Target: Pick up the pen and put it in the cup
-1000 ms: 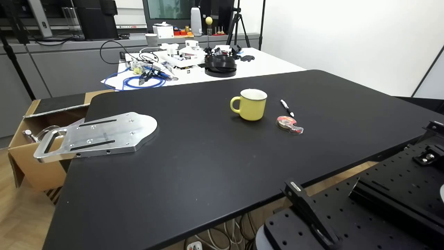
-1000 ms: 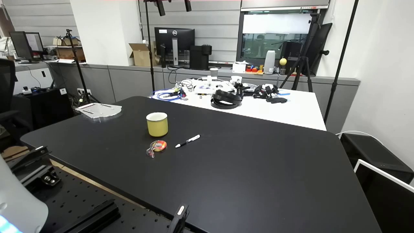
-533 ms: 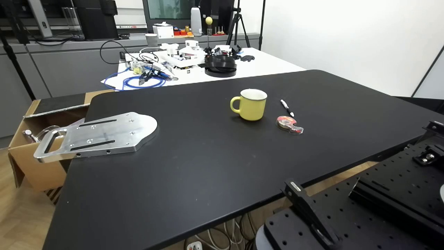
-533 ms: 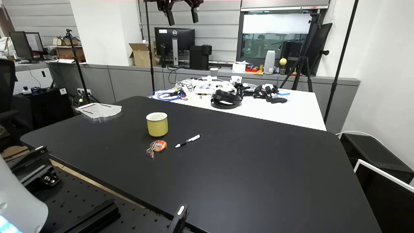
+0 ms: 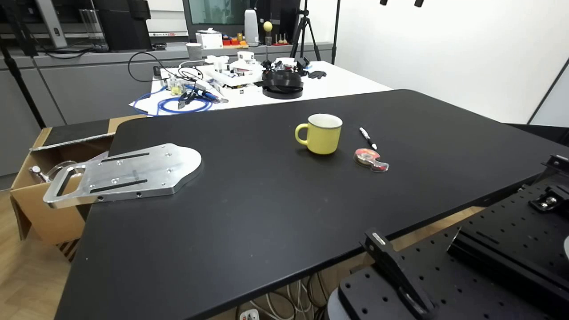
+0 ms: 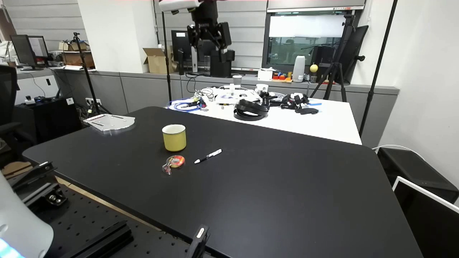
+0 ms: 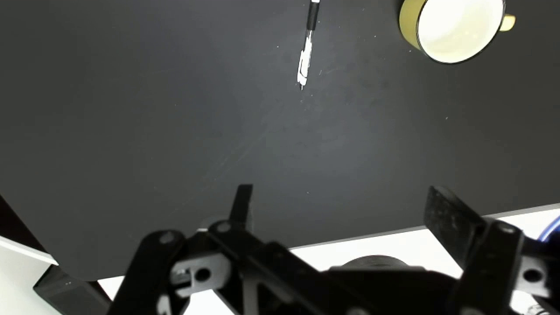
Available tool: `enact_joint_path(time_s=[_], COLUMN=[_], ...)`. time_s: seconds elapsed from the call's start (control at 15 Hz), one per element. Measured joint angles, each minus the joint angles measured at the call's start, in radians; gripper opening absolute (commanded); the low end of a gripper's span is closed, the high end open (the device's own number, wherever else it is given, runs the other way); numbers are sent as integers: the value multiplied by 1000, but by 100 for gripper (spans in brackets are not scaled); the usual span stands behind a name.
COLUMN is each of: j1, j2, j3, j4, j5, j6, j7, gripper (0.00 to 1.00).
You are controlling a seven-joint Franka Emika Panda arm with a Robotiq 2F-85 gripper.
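Observation:
The slim black-and-white pen (image 5: 368,138) lies on the black table (image 5: 249,213), and it also shows in an exterior view (image 6: 208,156). In the wrist view the pen (image 7: 307,43) is at the top, its far end cut off by the frame edge. The yellow mug (image 5: 323,140) stands upright beside it, also in an exterior view (image 6: 175,140) and at the top right of the wrist view (image 7: 409,26). My gripper (image 7: 341,188) is open and empty. It hangs high above the table in an exterior view (image 6: 209,48); only its fingertips show at the top edge of an exterior view (image 5: 401,2).
A red-and-clear tape dispenser (image 5: 371,160) lies close to the pen and mug, also in an exterior view (image 6: 174,163). A silver metal plate (image 5: 138,171) lies at the table's far side. A white table (image 6: 315,123) with cables and devices stands behind.
My gripper has come down from the top edge in an exterior view and turned. Its fingertips now show at the top of both exterior views. The pen and mug have not moved.

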Motion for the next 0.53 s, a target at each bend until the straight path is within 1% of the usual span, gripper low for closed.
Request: enact_joint_path(time_s=[0.2, 0.53], j1=[0, 2], j2=[79, 215], j3=[0, 0], j4=[-34, -105], j5=[39, 41], j6=[114, 269], j7=[4, 5], gripper=[100, 100])
